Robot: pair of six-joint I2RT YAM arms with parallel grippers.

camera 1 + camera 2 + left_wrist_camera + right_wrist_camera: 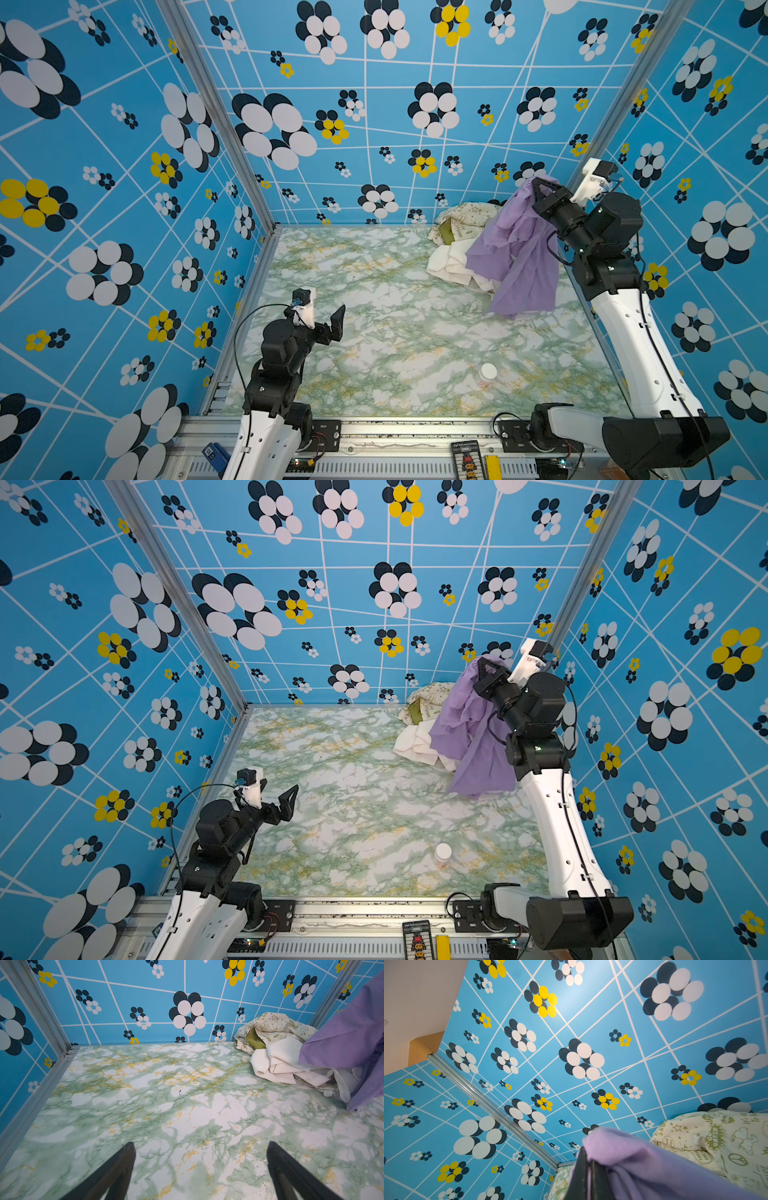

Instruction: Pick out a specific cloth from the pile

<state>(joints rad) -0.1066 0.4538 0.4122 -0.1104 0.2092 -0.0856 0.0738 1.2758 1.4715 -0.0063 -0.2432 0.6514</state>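
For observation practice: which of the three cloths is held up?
The lilac-purple cloth, hanging from the right gripper; the cream-white cloth and doodle-printed cloth lie heaped.

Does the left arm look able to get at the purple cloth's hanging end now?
Probably yes, though it is far: the left gripper is open and only bare table lies between it and the cloth.

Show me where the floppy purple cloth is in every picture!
In a top view: floppy lilac-purple cloth hangs far right, against the fabric pile.
In a top view: the cloth, likewise far right.
Left wrist: cloth beside the pile.
Right wrist: cloth draped over the right gripper.
Shared landmark: cream cloth printed with green doodles.
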